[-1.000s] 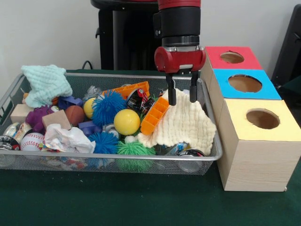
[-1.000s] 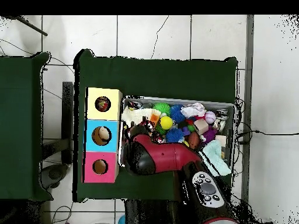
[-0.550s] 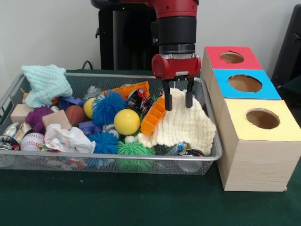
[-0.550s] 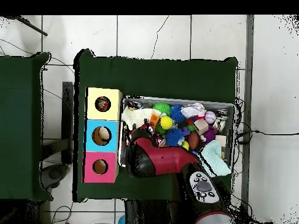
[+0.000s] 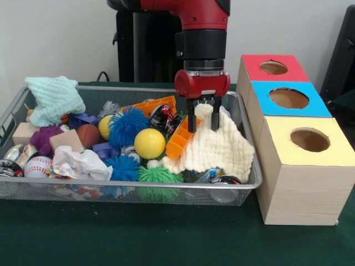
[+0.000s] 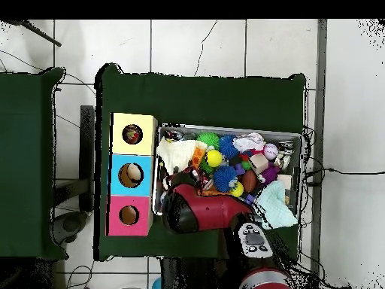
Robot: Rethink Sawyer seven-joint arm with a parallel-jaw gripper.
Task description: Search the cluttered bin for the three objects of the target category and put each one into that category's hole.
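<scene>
A: Start at the near rim. What's lying there?

B: Against the front of the wire bin (image 5: 166, 188), a green spiky ball (image 5: 159, 176), a blue one beside it, a crumpled white cloth (image 5: 81, 163) and a baseball (image 5: 37, 165) at the near left corner. Behind those, a yellow ball (image 5: 149, 143), an orange tray (image 5: 183, 136) standing on edge, and a mint cloth (image 5: 54, 97) at the far left.

A: And the cream cloth?

B: The cream cloth (image 5: 216, 147) drapes over the bin's right end, spilling to the near rim. Its top is bunched into a peak between the two fingers of the gripper (image 5: 202, 122), which are still open. A second ago the fingers stood over the cloth higher up and further right; now the gripper is lower and nearer the orange tray.

A: So it's been picked up?

B: Not yet. All of it rests on the clutter. I'd judge the gripper is coming down to grasp it, which suggests cloths are the target group.

A: Where would it go?

B: Three boxes stand just right of the bin: yellow box (image 5: 308, 140) nearest, blue box (image 5: 288, 98) behind, red box (image 5: 273, 67) farthest. From above each hole seems to hold something; I can't tell which one takes cloths.
</scene>
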